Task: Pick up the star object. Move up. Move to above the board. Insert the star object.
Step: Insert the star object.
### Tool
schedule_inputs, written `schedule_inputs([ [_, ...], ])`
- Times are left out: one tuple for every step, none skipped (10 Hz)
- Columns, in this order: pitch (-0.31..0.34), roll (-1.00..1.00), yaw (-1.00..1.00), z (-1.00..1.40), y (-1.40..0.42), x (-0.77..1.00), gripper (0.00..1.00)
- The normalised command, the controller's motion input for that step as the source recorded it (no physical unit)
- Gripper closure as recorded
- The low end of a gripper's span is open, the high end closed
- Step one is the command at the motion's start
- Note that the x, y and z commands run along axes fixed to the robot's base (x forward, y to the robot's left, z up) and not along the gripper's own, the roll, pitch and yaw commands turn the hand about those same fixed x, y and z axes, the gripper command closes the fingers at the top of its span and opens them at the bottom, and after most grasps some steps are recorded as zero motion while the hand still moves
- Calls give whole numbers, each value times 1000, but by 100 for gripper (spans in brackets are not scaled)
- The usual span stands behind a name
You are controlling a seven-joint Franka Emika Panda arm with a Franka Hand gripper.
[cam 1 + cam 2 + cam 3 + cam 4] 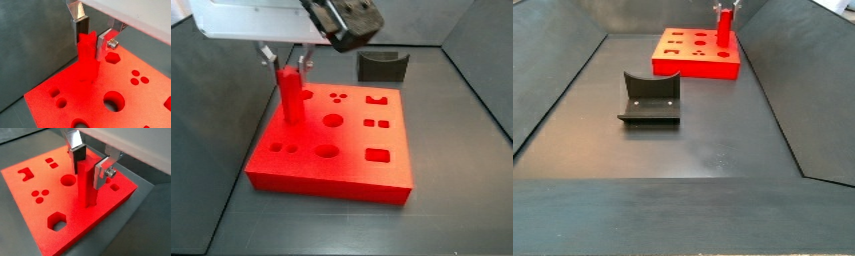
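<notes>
Star object (pixel 85 183) upright, foot in the board (pixel 352 165) near its far-left corner in a side view, top clamped in the gripper (pixel 89 162). Pick, lift and carry apparently done; seating fully and letting go remain.

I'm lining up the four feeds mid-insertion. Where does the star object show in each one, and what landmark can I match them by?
Wrist view: star object upright between the gripper fingers, foot at the board.
Wrist view: star object central, standing on the board.
Side view: star object at the board's left edge, below the gripper.
Side view: star object at the top, on the board's right end.
Shared landmark: the red board.
</notes>
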Motion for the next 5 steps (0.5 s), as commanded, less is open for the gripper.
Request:
schedule_inputs([
  [4, 46, 0, -411, 0, 40, 100],
  [-19, 67, 0, -420, 0, -46, 100],
  [36, -76, 0, 0, 77, 0, 100],
  [0, 4, 0, 0, 0, -6, 100],
  [0, 0, 0, 0, 0, 0, 100],
])
